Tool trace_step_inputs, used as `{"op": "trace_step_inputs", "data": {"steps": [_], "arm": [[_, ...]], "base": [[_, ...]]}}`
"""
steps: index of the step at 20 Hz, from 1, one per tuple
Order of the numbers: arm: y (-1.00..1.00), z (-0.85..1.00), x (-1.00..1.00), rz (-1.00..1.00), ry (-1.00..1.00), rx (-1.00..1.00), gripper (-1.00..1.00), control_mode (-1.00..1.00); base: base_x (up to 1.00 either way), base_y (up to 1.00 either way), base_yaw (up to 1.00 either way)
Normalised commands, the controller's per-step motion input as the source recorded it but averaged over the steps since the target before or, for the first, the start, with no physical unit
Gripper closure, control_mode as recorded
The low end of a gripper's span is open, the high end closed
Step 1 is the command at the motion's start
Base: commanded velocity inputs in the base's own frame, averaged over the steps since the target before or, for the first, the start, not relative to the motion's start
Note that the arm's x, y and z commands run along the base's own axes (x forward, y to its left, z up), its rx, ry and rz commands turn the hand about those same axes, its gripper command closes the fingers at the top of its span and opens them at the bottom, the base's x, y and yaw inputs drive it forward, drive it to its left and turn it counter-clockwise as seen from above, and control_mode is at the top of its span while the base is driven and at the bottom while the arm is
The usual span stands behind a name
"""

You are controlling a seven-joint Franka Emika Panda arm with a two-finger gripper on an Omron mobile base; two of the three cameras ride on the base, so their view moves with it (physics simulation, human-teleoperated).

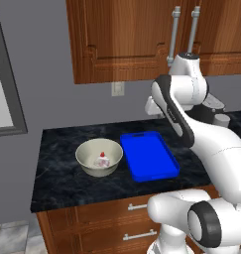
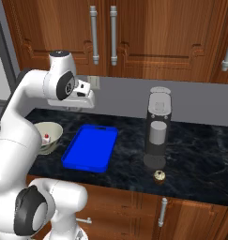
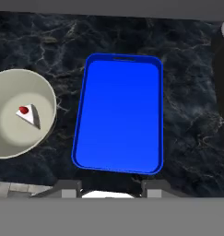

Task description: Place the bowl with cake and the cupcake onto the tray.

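The blue tray [image 1: 148, 155] [image 2: 89, 147] [image 3: 118, 113] lies bare on the dark marble counter. To its left stands the cream bowl [image 1: 87, 166] [image 2: 52, 131] [image 3: 12, 133], holding the small white and pink cake [image 1: 102, 158] [image 2: 46, 138] [image 3: 28, 114] with its red dot. The tiny brown cupcake [image 2: 159, 176] sits near the counter's front edge, in front of a coffee machine. My gripper [image 2: 74, 107] [image 3: 111, 189] hangs high above the tray's near end, pointing down. Its fingers stand apart with nothing between them.
A dark coffee machine [image 2: 157, 129] [image 3: 221, 69] stands on the counter right of the tray. Wooden wall cabinets [image 1: 122, 39] with metal handles hang above. Drawers [image 1: 137, 211] run under the counter's front edge. A wall socket [image 1: 117, 89] sits behind the bowl.
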Motion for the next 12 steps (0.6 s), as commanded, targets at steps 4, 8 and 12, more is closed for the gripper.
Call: {"op": "trace_step_inputs", "data": {"steps": [4, 8, 12], "arm": [[0.0, -0.03, -0.04, 0.0, 0.0, 0.06, -1.0, -1.0], [0.07, -0.1, -0.1, -0.07, 0.0, 0.12, -1.0, -1.0], [0.16, -0.12, -0.1, -0.14, 0.01, 0.17, -1.0, -1.0]], "base": [[0.0, 0.0, 0.0], [0.0, 0.0, 0.0], [0.0, 0.0, 0.0]]}}
